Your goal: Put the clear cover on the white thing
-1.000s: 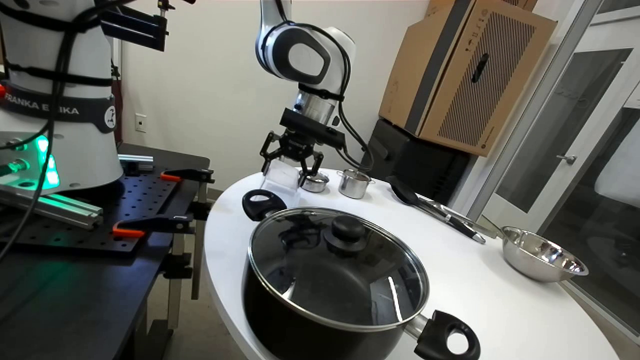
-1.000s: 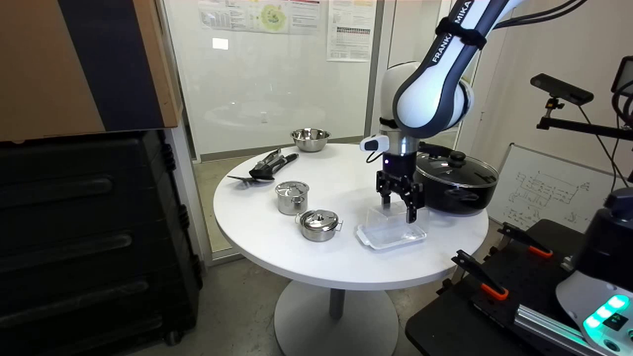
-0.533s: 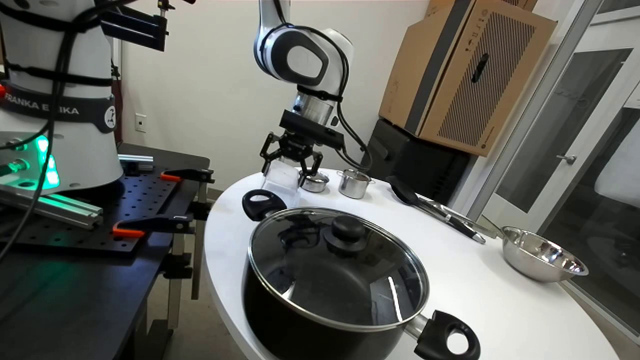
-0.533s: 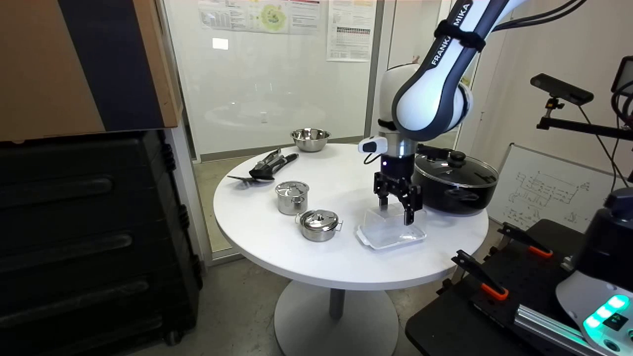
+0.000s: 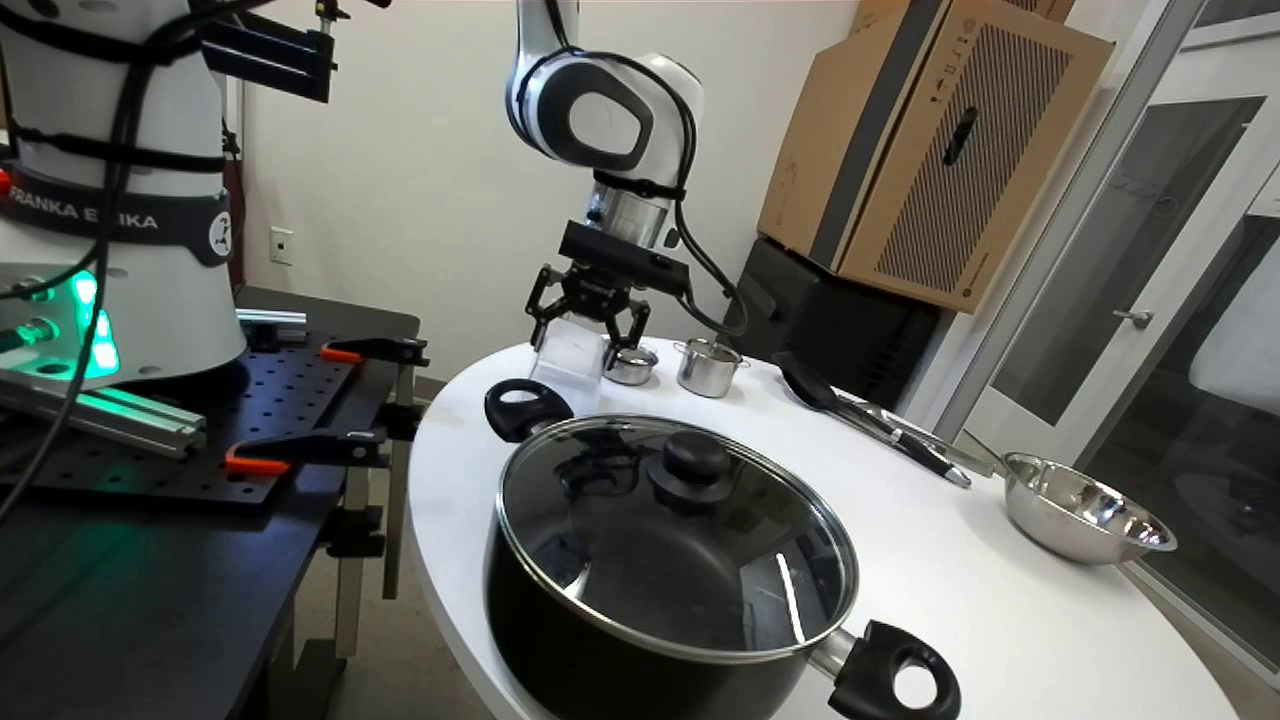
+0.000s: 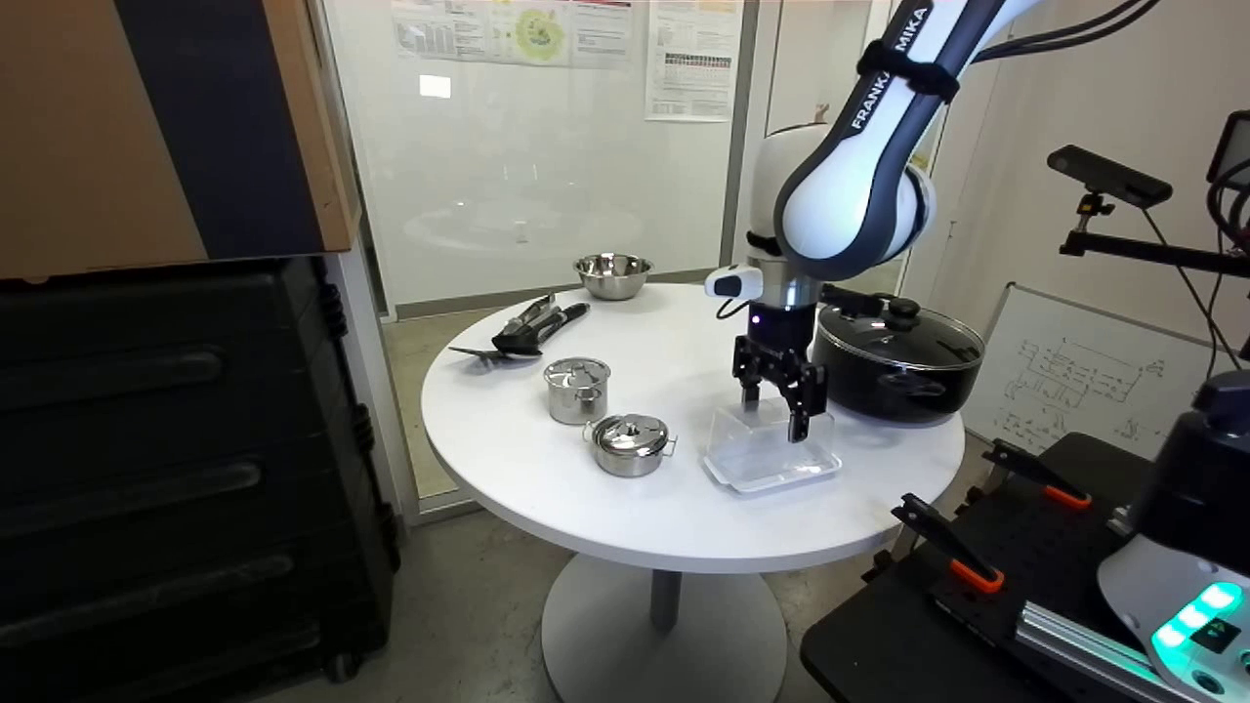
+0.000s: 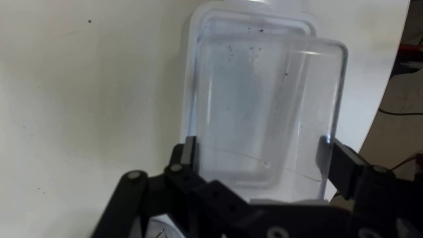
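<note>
Your gripper holds clear cover, fingers pressed on both sides. You have it over white tray, out of line: wrist view shows overhang right, tray rim peeking out left. Touching or apart, can't tell. Low steel pot near tray, taller steel pot beside it; big black pot close on opposite side, its handle crowding your sightline in exterior view. Utensils and steel bowl well apart, across white table.

Arm aslant, wrist beneath its bend, tool tips-down in a wide two-fingered grip.
</note>
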You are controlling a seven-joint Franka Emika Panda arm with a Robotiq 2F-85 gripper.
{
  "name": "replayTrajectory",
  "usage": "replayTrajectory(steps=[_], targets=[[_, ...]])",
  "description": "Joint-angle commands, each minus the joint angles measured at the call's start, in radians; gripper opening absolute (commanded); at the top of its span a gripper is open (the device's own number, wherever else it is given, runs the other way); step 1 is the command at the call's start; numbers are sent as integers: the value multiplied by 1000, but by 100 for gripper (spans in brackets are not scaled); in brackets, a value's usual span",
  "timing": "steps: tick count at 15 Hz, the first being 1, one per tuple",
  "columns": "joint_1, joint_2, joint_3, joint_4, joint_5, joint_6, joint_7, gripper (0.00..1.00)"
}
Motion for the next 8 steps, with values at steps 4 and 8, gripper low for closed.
replayTrajectory(steps=[4,8], targets=[[-4,-28,7,-38,11,33,23,64],[-4,-40,2,-51,2,37,27,64]])
